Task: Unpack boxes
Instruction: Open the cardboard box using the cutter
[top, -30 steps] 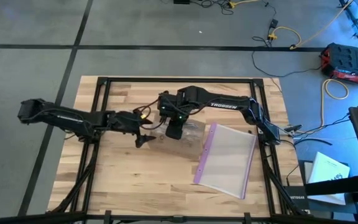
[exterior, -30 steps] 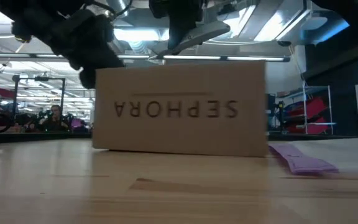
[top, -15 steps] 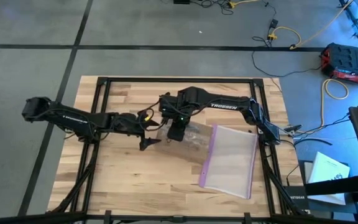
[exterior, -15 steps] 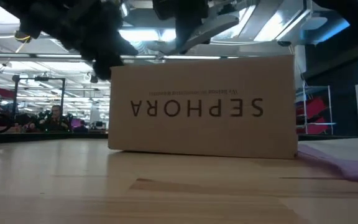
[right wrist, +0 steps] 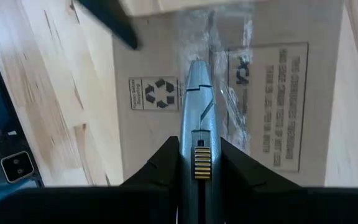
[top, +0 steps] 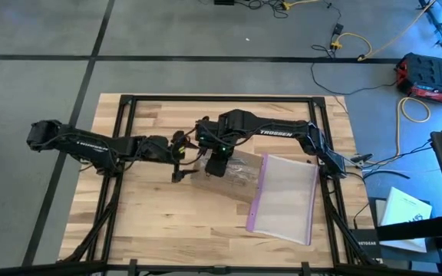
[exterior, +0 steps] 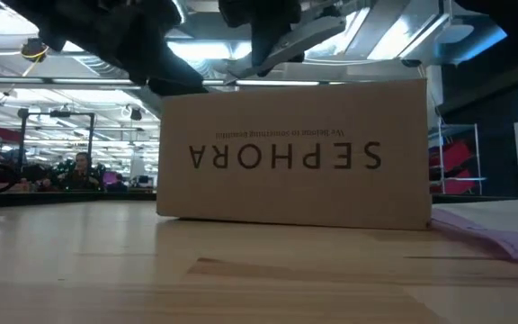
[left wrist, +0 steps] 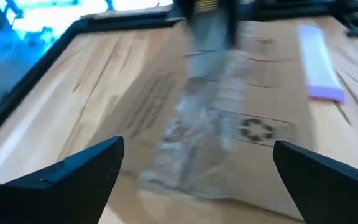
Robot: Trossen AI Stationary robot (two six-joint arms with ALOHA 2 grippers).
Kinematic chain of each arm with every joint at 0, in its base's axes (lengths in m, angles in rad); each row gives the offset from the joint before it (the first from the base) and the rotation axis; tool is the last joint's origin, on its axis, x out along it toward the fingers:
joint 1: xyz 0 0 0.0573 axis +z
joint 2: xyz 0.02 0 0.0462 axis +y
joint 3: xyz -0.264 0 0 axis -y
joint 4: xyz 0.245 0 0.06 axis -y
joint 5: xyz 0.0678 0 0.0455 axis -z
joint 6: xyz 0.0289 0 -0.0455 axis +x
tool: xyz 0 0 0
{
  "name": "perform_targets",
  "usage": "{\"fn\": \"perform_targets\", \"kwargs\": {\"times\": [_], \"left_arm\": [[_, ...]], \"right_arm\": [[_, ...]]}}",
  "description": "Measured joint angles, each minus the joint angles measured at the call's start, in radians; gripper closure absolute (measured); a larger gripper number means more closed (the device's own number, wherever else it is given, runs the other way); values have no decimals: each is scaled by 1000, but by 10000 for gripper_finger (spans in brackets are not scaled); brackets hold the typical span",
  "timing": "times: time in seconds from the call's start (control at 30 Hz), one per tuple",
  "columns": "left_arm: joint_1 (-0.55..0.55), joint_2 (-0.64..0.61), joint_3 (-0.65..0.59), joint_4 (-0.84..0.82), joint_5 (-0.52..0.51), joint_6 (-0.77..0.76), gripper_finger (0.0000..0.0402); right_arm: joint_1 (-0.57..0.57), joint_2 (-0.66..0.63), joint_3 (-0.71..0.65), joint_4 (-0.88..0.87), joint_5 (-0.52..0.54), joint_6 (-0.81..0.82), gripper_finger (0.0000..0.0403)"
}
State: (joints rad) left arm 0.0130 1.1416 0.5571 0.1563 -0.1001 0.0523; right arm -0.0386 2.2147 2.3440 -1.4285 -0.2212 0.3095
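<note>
Left claw (top: 179, 164) now nearer box (exterior: 293, 153) edge, jaws wide.

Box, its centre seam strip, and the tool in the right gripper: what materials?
Box: brown matte cardboard, going by the printed lettering and recycling mark.
Seam strip: looks like clear glossy plastic tape, wrinkled and catching light.
Tool, clamped in the right gripper: smooth grey body, plastic or metal, hard to tell; ribbed yellow slider.
</note>
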Motion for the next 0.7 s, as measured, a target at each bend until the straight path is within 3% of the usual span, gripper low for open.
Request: {"fn": "perform_targets", "kwargs": {"times": [0.37,0.7], "left_arm": [[12,25,41,10,138,99,2],[13,188,119,-13,196,146,2]], "right_arm": [[-3,37,-1,22,2,9,346],[-19,41,-1,34,-5,35,346]]}}
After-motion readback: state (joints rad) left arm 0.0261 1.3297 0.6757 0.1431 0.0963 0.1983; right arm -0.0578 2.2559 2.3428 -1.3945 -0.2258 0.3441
